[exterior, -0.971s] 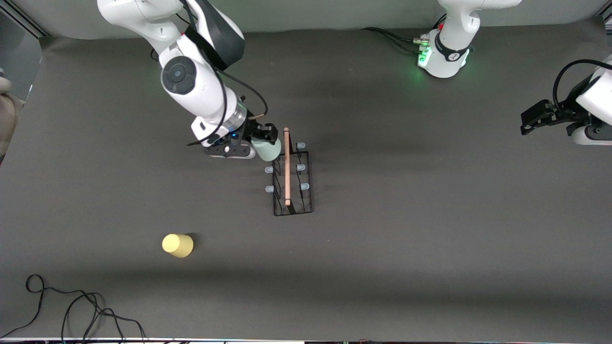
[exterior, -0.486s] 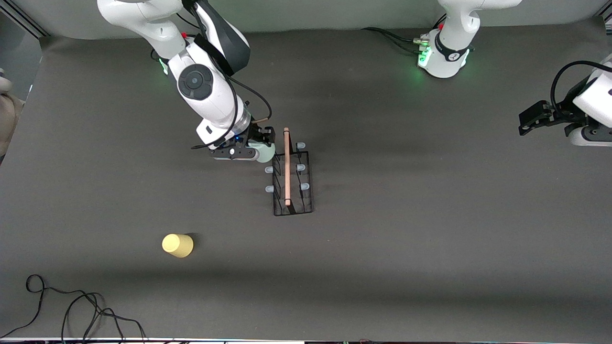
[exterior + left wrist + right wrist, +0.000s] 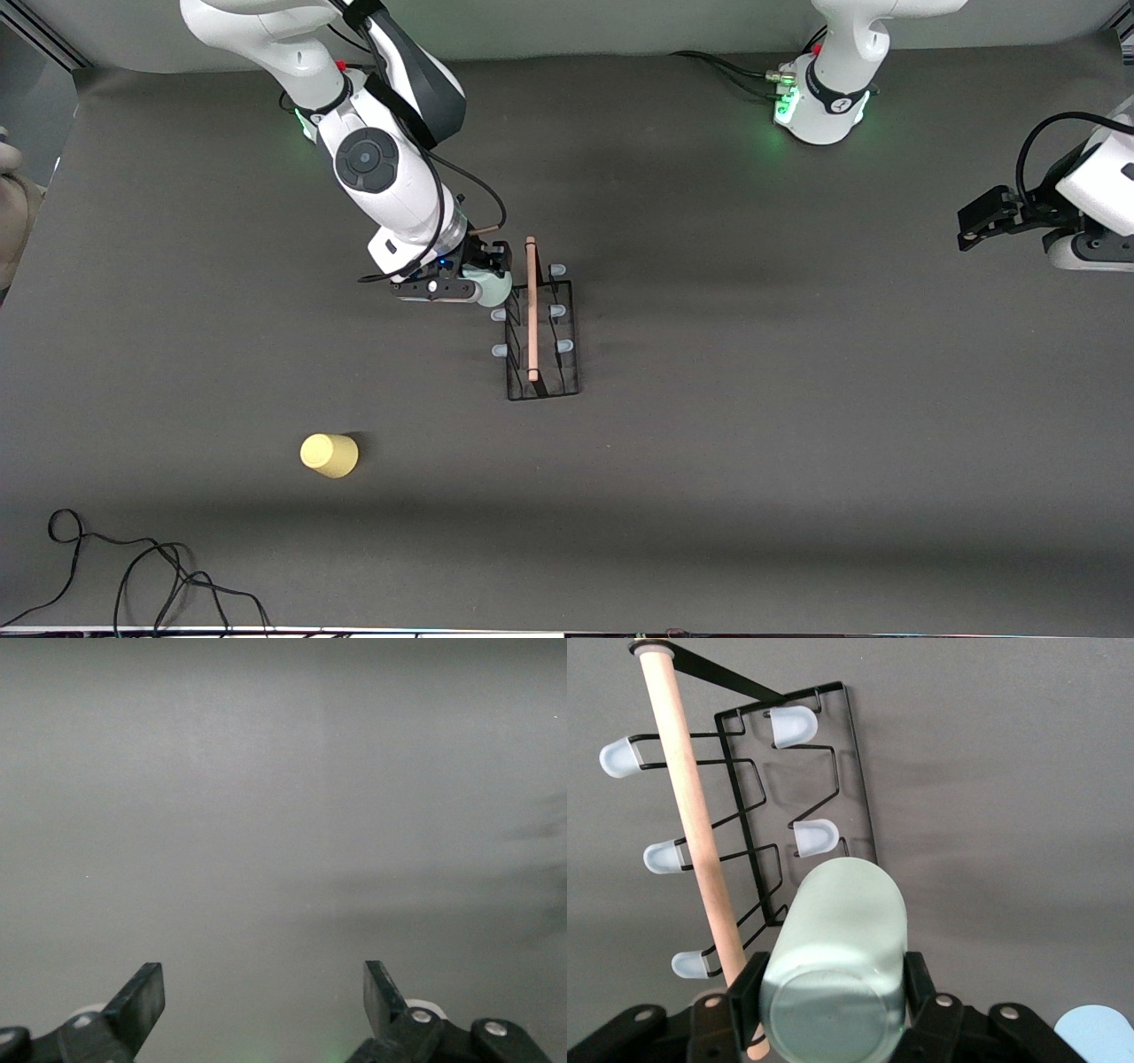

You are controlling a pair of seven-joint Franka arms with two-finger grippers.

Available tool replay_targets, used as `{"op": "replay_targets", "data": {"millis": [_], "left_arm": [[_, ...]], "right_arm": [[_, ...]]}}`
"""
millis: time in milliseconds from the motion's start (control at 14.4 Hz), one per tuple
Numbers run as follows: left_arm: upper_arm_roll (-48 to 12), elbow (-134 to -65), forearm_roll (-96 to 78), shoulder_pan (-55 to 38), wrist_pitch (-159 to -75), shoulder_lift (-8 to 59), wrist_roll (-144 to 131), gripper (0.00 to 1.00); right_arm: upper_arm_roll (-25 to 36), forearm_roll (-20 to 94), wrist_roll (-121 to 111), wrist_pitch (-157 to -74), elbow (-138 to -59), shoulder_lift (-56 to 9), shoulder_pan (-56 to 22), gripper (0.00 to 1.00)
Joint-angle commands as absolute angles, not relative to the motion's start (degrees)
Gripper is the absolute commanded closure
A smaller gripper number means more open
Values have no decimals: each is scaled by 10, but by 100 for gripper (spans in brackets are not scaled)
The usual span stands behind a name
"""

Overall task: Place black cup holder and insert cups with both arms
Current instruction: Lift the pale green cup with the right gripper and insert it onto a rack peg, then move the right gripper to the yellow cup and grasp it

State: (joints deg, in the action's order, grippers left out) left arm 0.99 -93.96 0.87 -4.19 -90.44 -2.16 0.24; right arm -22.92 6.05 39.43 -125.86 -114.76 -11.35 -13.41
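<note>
The black cup holder (image 3: 569, 341) stands mid-table with its wooden handle (image 3: 532, 310) on top. It also shows in the right wrist view (image 3: 858, 788), with its handle (image 3: 691, 824) and blue-capped pegs (image 3: 794, 726). My right gripper (image 3: 490, 264) is shut on the mint green cup (image 3: 494, 287), which it holds tilted over the rack's farthest peg on the right arm's side. That peg is hidden by the cup (image 3: 842, 930) between the fingers (image 3: 833, 988). The yellow cup (image 3: 329, 455) stands upside down nearer the camera. My left gripper (image 3: 970, 230) waits open and empty (image 3: 264, 992) at the left arm's end.
A pale blue rounded shape (image 3: 1096, 1033) shows at the edge of the right wrist view; I cannot tell whether it is the light blue cup, which is hidden in the front view. Loose black cables (image 3: 133, 576) lie at the table's near corner on the right arm's end.
My right gripper has carried the mint cup lower and closer to the rack's peg on the right arm's side. The left gripper has barely drifted.
</note>
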Motion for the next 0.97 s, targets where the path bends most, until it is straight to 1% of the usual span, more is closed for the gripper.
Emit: {"op": "replay_targets", "data": {"millis": [0, 69, 208, 278, 416, 694, 763, 902], "left_arm": [[15, -933, 15, -50, -896, -24, 9, 0], [15, -933, 15, -50, -896, -24, 9, 0], [15, -933, 15, -49, -896, -24, 10, 0], [15, -933, 15, -50, -896, -24, 9, 0], [15, -933, 15, -50, -897, -24, 10, 0], [13, -932, 16, -51, -897, -24, 9, 0], [13, -931, 16, -51, -897, -24, 9, 0], [12, -932, 16, -51, -897, -24, 9, 0]], "right_arm": [[-230, 55, 412, -1265, -1149, -111, -136, 27], [-230, 55, 412, -1265, -1149, -109, -136, 21], [-226, 55, 400, -1262, -1148, -94, -130, 4], [-222, 55, 390, -1251, -1148, -81, -117, 0], [-210, 55, 350, -1217, -1140, -69, -102, 0], [-125, 56, 190, -1217, -1129, -66, -94, 0], [-112, 55, 156, -1223, -1122, -72, -90, 0], [-96, 48, 77, -1224, -1090, -106, -70, 0]]}}
